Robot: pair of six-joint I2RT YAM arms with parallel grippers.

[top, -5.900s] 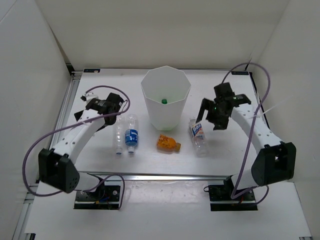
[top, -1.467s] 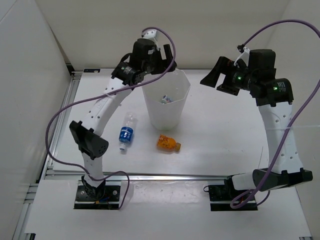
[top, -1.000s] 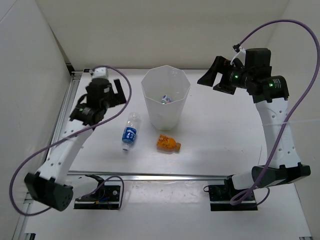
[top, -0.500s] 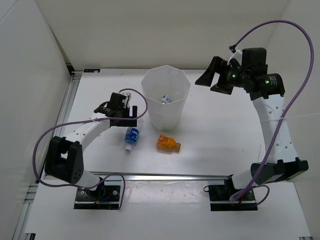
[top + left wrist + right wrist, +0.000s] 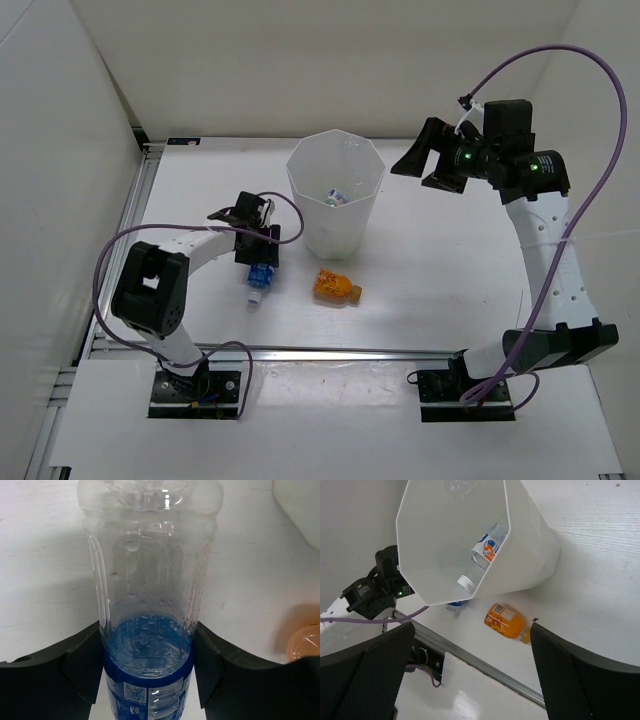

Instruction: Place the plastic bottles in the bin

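Observation:
The clear bottle with the blue label (image 5: 262, 275) lies on the table left of the bin, cap toward the front. My left gripper (image 5: 256, 243) is low over it. In the left wrist view both pads press the bottle (image 5: 150, 605) at its label, so the gripper (image 5: 147, 667) is shut on it. The squat orange bottle (image 5: 335, 287) lies in front of the white faceted bin (image 5: 335, 232). Inside the bin (image 5: 530, 550) I see a white-labelled bottle (image 5: 487, 547) and another clear one (image 5: 462, 487). My right gripper (image 5: 415, 160) hangs open, high and right of the bin, holding nothing.
An aluminium rail (image 5: 320, 352) runs along the table's front edge. White walls close in the left, back and right. Purple cables loop off both arms. The orange bottle (image 5: 305, 642) shows at the right edge of the left wrist view.
My left arm has swung down from beside the bin to the blue-label bottle, and its jaws have closed onto it. The right arm has risen well up.

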